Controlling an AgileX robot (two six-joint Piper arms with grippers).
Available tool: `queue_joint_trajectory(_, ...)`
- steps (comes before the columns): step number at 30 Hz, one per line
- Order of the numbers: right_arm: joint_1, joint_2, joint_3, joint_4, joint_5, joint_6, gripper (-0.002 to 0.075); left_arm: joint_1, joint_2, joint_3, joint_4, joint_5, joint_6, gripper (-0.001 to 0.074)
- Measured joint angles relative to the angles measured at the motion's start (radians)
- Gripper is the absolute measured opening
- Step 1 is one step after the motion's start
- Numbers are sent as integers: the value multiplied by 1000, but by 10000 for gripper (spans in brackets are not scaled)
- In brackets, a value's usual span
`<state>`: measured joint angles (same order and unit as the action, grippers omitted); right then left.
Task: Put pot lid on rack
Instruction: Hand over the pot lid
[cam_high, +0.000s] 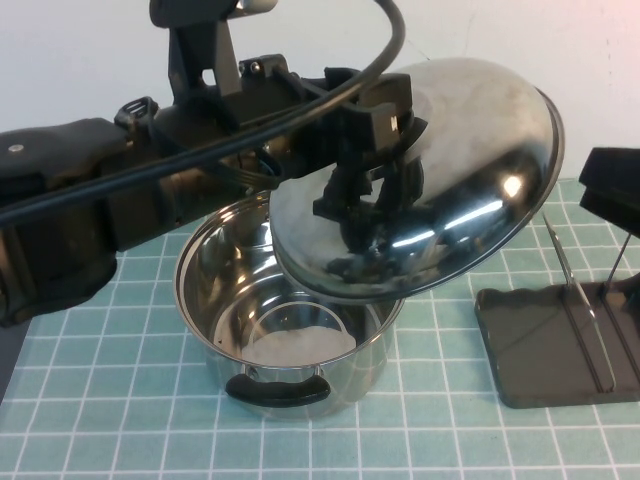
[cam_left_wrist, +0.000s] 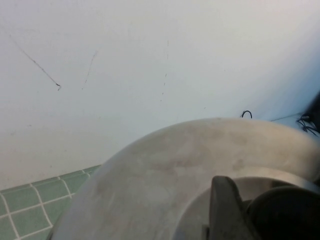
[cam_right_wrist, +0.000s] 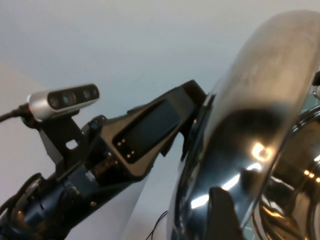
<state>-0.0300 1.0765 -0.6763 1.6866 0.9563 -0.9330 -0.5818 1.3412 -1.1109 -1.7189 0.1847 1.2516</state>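
I am holding the lid (cam_high: 470, 150) tilted above the pot (cam_high: 290, 330) with my left claw (cam_high: 375, 140) gripping its knob. The rack (cam_high: 550, 350) is sitting near the desk's (cam_high: 120, 400) right edge. My right claw (cam_high: 612, 190) is waiting above it; its state I cannot tell.

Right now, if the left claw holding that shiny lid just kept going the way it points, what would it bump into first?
Probably the right gripper. The left gripper, holding the shiny domed steel pot lid tilted above the steel pot, points rightward; depth is unclear.
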Motion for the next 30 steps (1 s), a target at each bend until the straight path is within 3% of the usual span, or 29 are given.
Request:
queue_joint_trajectory(21,79,176,-138,-2,37,52,412,0,2,-2,11,74,18,318)
queue_joint_trajectory(23,79,182,-146,-2,37,40,384,0,2,-2,12,75,19,318)
queue_joint_trajectory(28,79,184,-179,18,51,14,225,0,5,-4,8,72,15,319)
queue_joint_trajectory(30,79,184,-183,18,52,12,209,0,5,-4,4,72,15,319)
